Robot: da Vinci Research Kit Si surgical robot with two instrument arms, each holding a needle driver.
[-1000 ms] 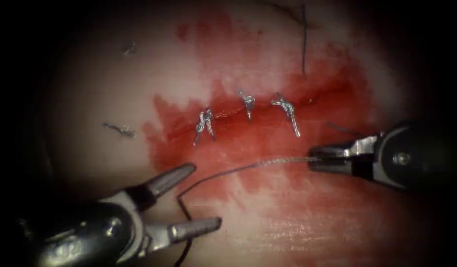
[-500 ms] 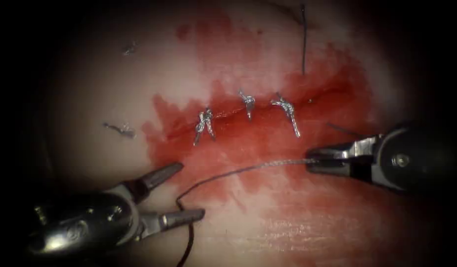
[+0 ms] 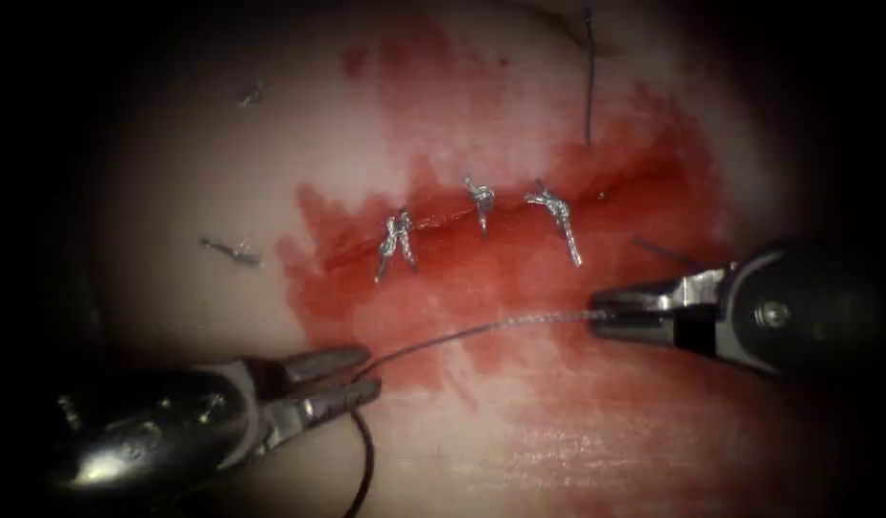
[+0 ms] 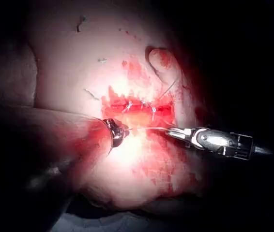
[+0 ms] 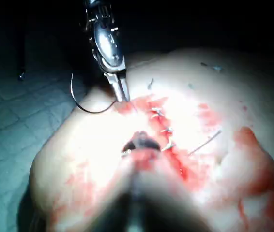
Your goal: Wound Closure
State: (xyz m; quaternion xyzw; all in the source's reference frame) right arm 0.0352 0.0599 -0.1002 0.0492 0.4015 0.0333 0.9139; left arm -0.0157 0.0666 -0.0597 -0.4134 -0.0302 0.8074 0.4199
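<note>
The cut (image 3: 443,219) runs across the red-stained tissue (image 3: 520,422) and carries three knotted stitches (image 3: 480,200). In front of it a thread (image 3: 472,331) stretches between the two tools. My left tool (image 3: 371,369), low on the left, is shut on the thread where it bends; from there the thread drops toward the near edge. My right tool (image 3: 596,312) holds the thread's other end, shut. In the left wrist view the right tool (image 4: 172,131) grips the thread (image 4: 149,128). In the right wrist view a dark curved strand (image 5: 86,108) hangs beside the left tool (image 5: 123,94); I cannot tell whether it is needle or thread.
Cut ends of thread (image 3: 234,251) lie on pale tissue left of the cut, with another bit (image 3: 251,93) farther back. A dark loose strand (image 3: 589,86) runs up from the cut's right end. Red fluid (image 3: 596,173) covers the tissue around the cut.
The left tool's jaws stood wide open around the thread's bend and have closed on it, the tool shifting slightly left. The right tool has kept its grip and barely moved.
</note>
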